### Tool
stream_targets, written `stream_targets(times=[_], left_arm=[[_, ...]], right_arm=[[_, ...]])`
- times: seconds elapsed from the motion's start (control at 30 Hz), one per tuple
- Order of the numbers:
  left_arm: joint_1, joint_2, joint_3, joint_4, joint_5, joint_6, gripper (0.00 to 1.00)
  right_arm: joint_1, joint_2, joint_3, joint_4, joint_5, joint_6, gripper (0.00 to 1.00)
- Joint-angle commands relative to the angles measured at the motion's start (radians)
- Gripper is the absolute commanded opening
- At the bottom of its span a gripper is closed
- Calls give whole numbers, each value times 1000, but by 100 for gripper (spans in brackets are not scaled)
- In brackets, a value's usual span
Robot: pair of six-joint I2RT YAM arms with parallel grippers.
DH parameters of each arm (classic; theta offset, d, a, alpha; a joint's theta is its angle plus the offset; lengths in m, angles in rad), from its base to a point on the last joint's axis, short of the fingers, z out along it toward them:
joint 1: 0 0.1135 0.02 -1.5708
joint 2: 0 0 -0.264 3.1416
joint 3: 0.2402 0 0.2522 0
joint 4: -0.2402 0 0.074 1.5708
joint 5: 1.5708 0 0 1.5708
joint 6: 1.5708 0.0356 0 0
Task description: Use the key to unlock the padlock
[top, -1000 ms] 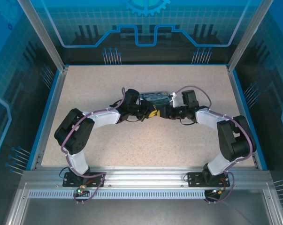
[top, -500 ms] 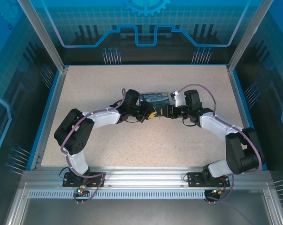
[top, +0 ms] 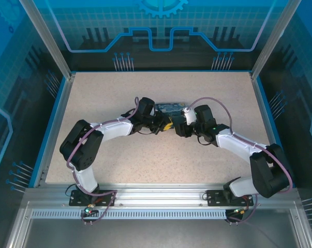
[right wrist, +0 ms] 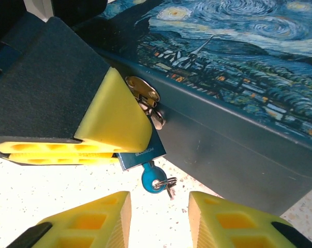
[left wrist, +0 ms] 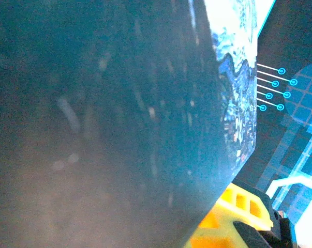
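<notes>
Over a speckled tabletop (top: 145,160), left pincer (right wrist: 125,151) clamps the padlock (right wrist: 141,155); right pincer (right wrist: 159,202) gapes near the key (right wrist: 154,181).

Speckled beige tabletop (top: 161,160) inside blue circuit-patterned walls (top: 161,26), aluminium frame rail (top: 161,199) at the near edge.

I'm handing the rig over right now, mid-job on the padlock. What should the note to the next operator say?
Left pincer: shut on the blue body of the padlock, holding it against the front of the box.
Right pincer: open, one finger on each side of the key and just short of its blue head, not touching.
Things: the padlock hangs from the hasp on the box. The key appears seated in the padlock's underside.
Done: padlock gripped, key apparently inserted.
Left to do: close the right pincer on the key head, turn it, open the padlock.
</notes>
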Motion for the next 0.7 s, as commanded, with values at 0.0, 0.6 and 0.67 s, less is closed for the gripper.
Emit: stream_targets(times=[0.0,0.6,0.67], left_arm=[[-3,-41,35,-21,35,28,0],[-3,-43,36,-23,39,27,0],[-3,-46,35,-22,37,29,0]], right_arm=[[22,-3,-1,14,14,-29,35],[56,63,53,15,25,-32,31],[57,68,57,17,29,-29,29]])
